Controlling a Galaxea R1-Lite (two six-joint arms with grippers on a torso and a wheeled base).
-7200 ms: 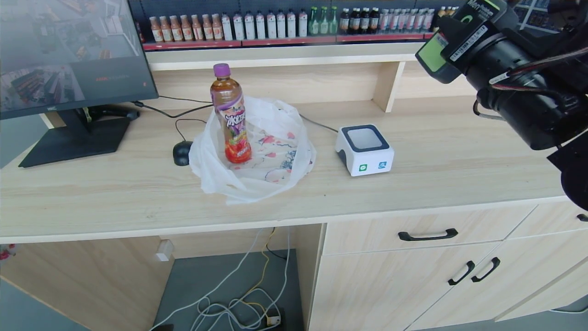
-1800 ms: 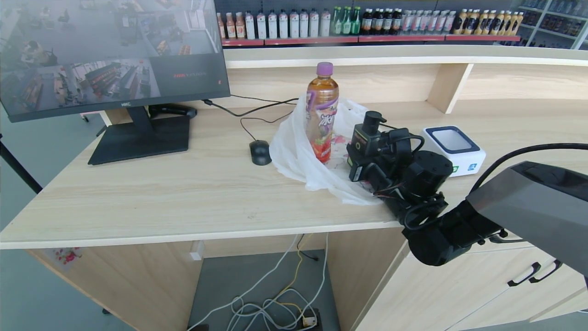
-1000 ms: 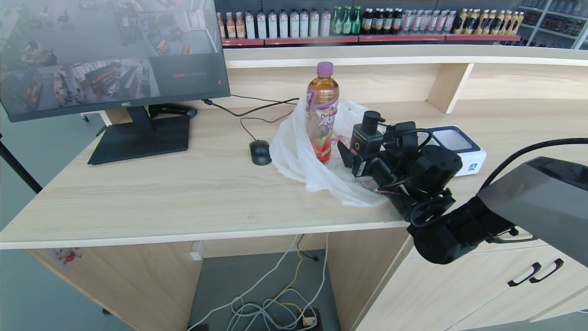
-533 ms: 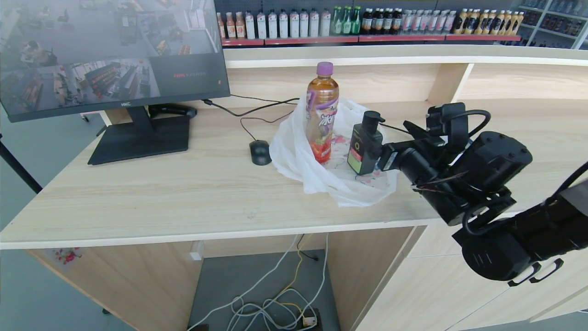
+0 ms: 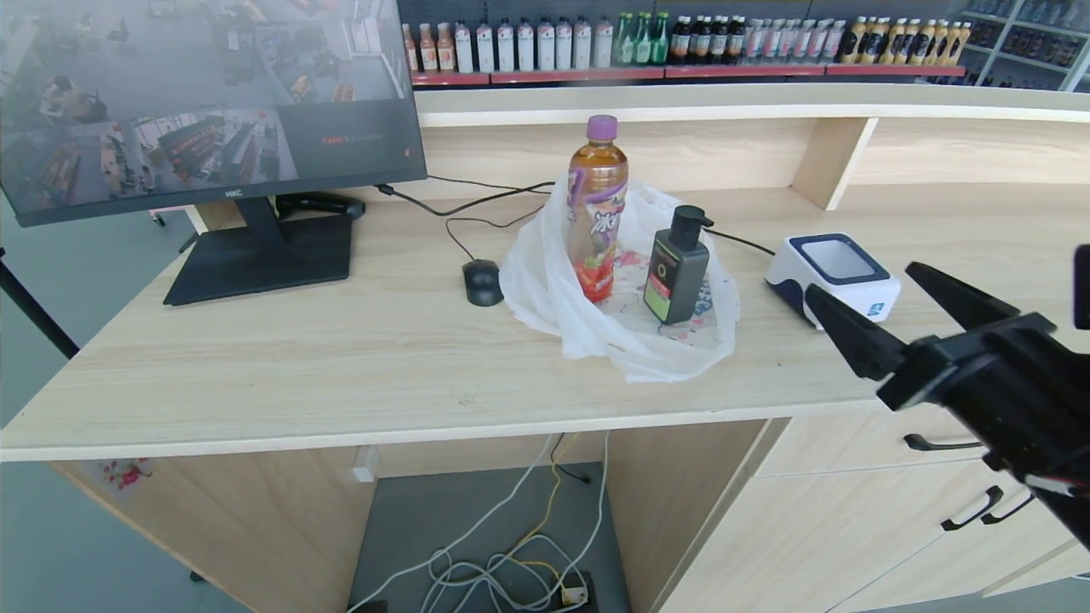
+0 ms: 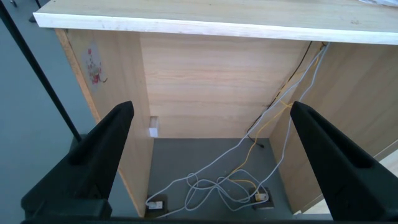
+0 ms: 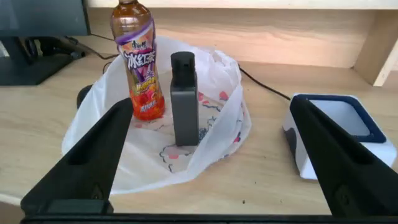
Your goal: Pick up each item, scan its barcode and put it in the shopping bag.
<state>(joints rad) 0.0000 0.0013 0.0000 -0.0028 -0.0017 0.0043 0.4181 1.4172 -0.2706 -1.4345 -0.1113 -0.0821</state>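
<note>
My right gripper hangs wide apart, empty, beside the shopping bag. Pump bottle and drink bottle stand inside it, so both are bagged, I reckon.

— What's cut off?
— The monitor, by the head view's top and left edges; the tea bottle has its cap cropped by the right wrist view's edge.
— And the shelf bottles?
— Too small to tell apart (labels unreadable).

The shopping bag lies on the counter, ahead of the right gripper. The pump bottle stands in the bag on the gripper's side, with the tea bottle just beyond it. The scanner sits nearest the gripper. The mouse and monitor lie past the bag.
</note>
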